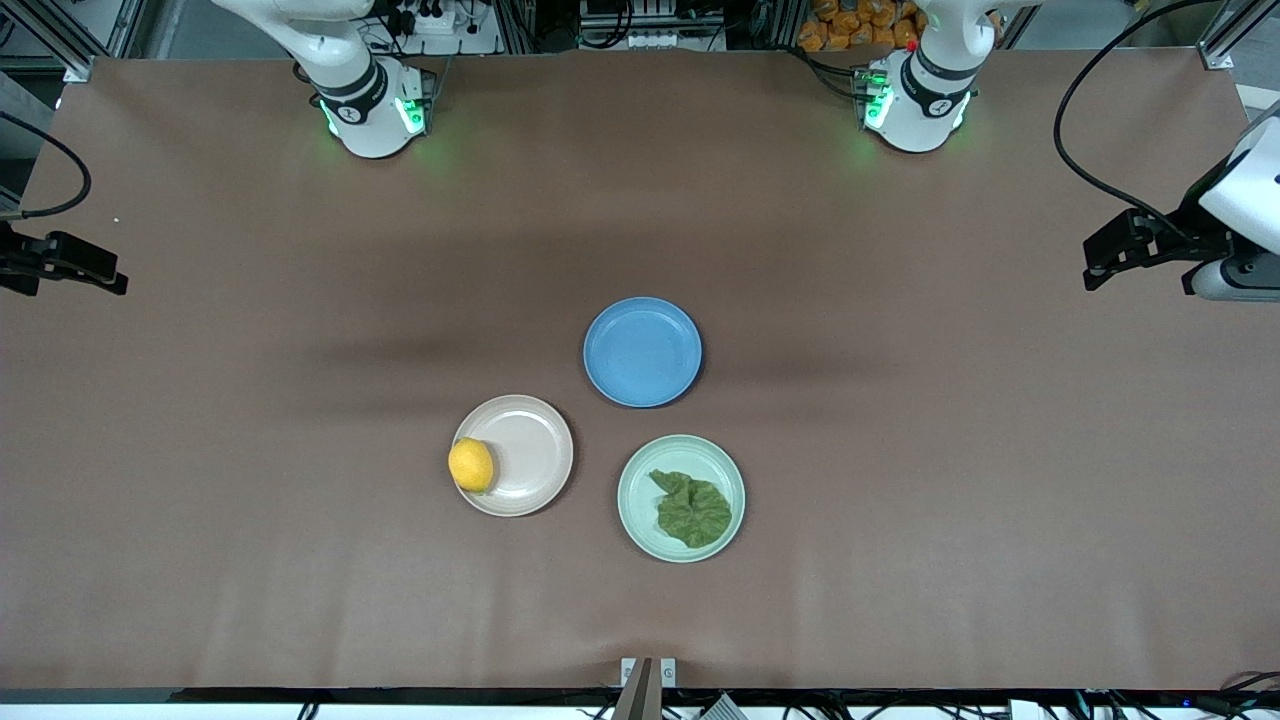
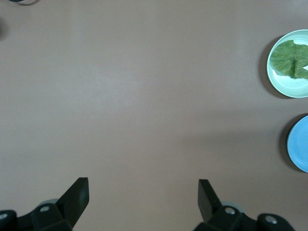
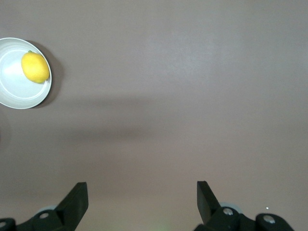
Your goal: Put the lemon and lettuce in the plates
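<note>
The lemon lies in the beige-pink plate, at its rim toward the right arm's end; both show in the right wrist view, lemon and plate. The lettuce lies in the mint green plate; the left wrist view shows lettuce and plate. My left gripper is open and empty over bare table at the left arm's end. My right gripper is open and empty over bare table at the right arm's end.
An empty blue plate sits farther from the front camera than the two other plates; its edge shows in the left wrist view. The brown table cover spreads all around. Both arm bases stand along the table's edge.
</note>
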